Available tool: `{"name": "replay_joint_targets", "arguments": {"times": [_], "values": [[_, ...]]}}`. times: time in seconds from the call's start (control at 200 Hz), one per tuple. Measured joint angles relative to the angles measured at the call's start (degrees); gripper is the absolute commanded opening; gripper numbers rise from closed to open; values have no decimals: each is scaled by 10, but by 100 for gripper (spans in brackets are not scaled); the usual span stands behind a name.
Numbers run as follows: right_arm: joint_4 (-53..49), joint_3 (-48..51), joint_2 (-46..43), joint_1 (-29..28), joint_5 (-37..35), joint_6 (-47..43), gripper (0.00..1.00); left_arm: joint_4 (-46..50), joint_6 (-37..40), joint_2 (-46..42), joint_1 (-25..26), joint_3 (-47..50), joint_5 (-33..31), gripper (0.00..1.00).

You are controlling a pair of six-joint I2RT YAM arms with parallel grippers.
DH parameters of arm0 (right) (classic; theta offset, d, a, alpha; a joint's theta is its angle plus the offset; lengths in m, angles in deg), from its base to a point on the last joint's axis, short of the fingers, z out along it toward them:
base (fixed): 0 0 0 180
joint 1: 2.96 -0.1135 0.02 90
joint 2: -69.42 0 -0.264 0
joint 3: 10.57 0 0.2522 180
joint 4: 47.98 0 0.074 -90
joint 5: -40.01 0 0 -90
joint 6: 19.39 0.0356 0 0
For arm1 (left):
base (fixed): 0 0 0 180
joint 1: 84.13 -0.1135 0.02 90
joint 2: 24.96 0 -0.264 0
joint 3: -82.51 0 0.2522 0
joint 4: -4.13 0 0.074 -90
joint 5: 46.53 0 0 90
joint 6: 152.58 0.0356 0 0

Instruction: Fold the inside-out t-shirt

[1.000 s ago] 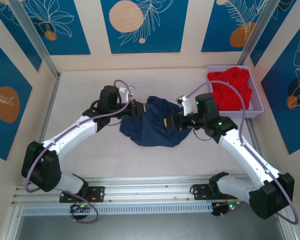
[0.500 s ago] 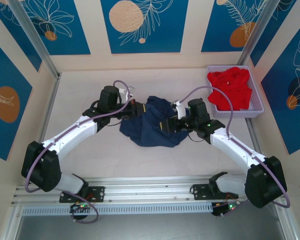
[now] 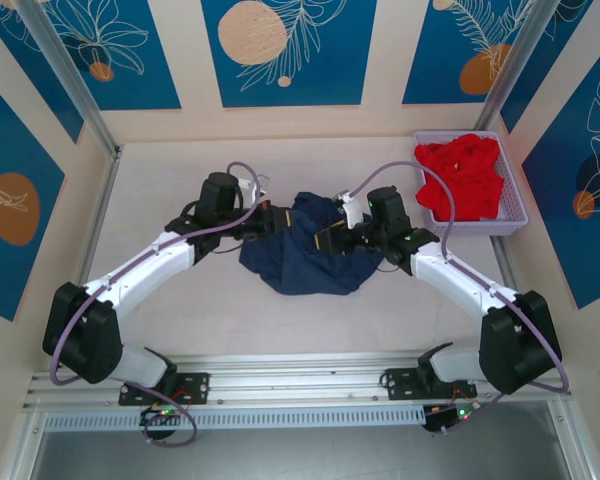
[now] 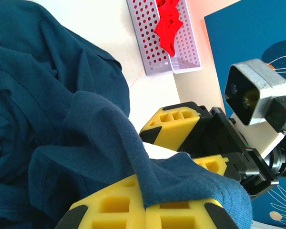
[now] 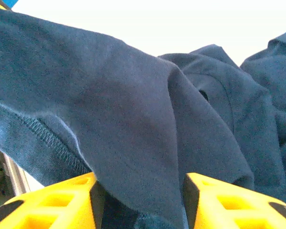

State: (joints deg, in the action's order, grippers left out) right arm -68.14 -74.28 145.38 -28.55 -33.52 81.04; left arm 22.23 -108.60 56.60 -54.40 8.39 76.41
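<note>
The inside-out t-shirt (image 3: 305, 258) lies bunched in a dark navy heap at the table's middle. My left gripper (image 3: 277, 220) is at the heap's upper left, shut on a raised fold of the shirt (image 4: 86, 124); in the left wrist view its yellow fingers (image 4: 109, 207) meet with cloth pinched between them. My right gripper (image 3: 327, 238) faces it from the right, very close. A thick fold of the shirt (image 5: 133, 129) hangs between the right gripper's (image 5: 137, 200) yellow fingers (image 5: 219, 200), which stand apart around it. From the left wrist, the right gripper (image 4: 190, 148) sits just beyond the held fold.
A lavender perforated basket (image 3: 510, 225) at the back right holds a bright red garment (image 3: 462, 178); it also shows from the left wrist as the basket (image 4: 148, 47) with red cloth (image 4: 169, 24). Bare table surrounds the heap. Metal posts and walls bound the workspace.
The right arm has swung left and back, bringing its gripper onto the shirt close to the left gripper, and its jaws have narrowed. The left arm has stayed put, still gripping.
</note>
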Motion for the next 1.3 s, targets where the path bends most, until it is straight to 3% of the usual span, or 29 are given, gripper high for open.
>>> {"name": "replay_joint_targets", "arguments": {"times": [0.085,0.2,0.38,0.625,0.8,1.035,1.3], "values": [[8,-4,3,-2,-1,-3,14,2,1,0,0,0,0,0],[13,-11,3,-2,-4,-3,0,6,5,0,0,2,0,0],[22,-29,3,-2,-4,0,0,11,32,-2,0,16,0,0],[28,-57,3,-2,11,-3,0,62,119,-44,0,45,-28,35],[28,-60,3,-2,37,-14,0,111,197,-90,-1,45,-68,51],[21,-80,4,3,85,-26,0,119,302,-113,2,31,-90,60],[19,-85,3,16,109,-26,0,105,399,-15,41,-47,-64,66]]}}
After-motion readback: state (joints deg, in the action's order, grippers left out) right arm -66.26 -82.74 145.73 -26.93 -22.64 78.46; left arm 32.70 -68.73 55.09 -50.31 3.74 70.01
